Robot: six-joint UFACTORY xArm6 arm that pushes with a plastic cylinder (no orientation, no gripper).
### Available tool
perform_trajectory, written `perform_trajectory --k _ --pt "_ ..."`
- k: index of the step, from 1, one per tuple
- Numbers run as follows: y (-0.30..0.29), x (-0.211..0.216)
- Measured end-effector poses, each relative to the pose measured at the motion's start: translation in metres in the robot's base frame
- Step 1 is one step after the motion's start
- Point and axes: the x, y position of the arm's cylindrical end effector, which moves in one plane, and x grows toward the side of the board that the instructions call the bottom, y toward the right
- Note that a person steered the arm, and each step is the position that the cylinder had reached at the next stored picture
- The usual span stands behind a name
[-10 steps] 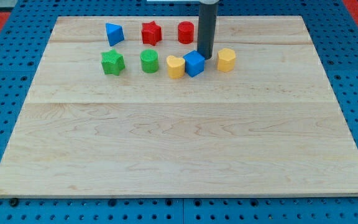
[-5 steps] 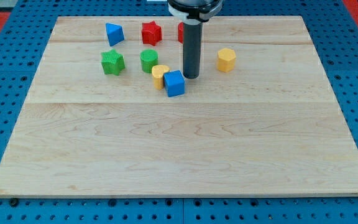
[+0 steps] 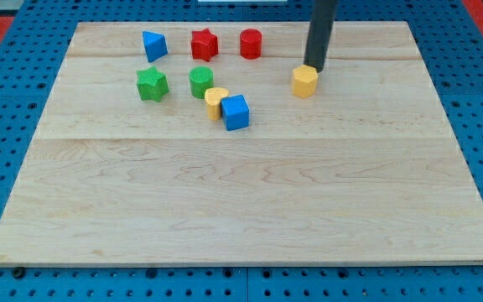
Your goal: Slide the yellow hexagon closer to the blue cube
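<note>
My tip [image 3: 313, 69] sits at the top-right edge of the yellow hexagon [image 3: 305, 81], contact too close to judge; a bare rod, it grasps nothing, its upper length cut off at the view's top; the blue cube [image 3: 236, 112] lies well left, partly covering a yellow block [image 3: 215, 101] of unclear shape

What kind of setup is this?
Likely a lab tabletop pushing rig: a wooden board on a blue perforated base, small coloured blocks like the yellow hexagon and blue cube, and my tip just above the hexagon.
</note>
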Motion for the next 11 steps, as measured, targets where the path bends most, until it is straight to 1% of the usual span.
perform_trajectory --k 2,4,5,6,8,11 --pt "-0.023 0.033" --pt "0.014 0.045" --pt "0.013 0.065" --pt "0.002 0.071" --pt "-0.039 0.071" --pt "-0.054 0.070"
